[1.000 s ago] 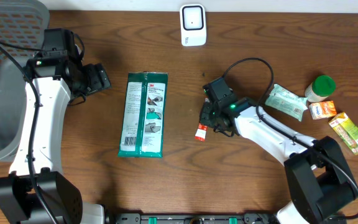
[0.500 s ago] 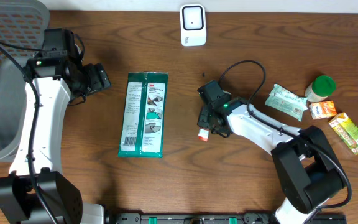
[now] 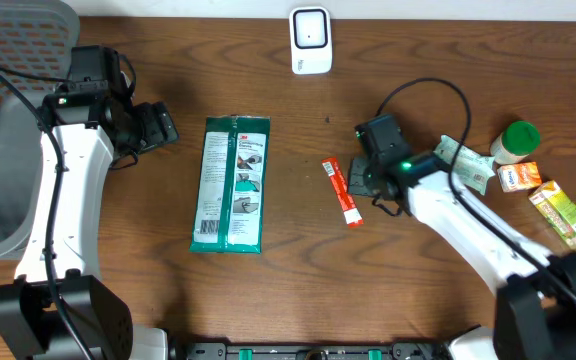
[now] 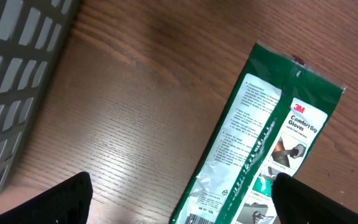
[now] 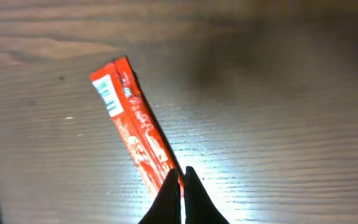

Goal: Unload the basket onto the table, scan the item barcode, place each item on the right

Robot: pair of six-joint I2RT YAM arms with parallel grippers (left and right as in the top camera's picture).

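Note:
A red stick packet [image 3: 342,192] lies flat on the wooden table, slanting from upper left to lower right. Its white barcode patch [image 5: 109,93] shows at the far end. My right gripper [image 3: 371,190] [image 5: 181,176] is shut, its tips over the packet's near end. The rest of the red stick packet [image 5: 138,134] runs on behind the fingers, and I cannot tell whether they touch it. A white scanner [image 3: 310,40] stands at the back edge. My left gripper [image 3: 158,128] [image 4: 185,205] hangs open at the far left, above the table beside the green pack.
A green 3M glove pack [image 3: 230,185] [image 4: 266,143] lies left of centre. A grey mesh basket [image 3: 8,150] [image 4: 17,68] stands at the left edge. At the right are a wipes packet [image 3: 460,163], a green-lidded bottle [image 3: 516,140], an orange box [image 3: 518,177] and a yellow-green box [image 3: 564,213].
My right gripper has closed and swung right. The red stick packet, earlier showing only a short end under the gripper, now lies at full length a little further right. The left arm is still.

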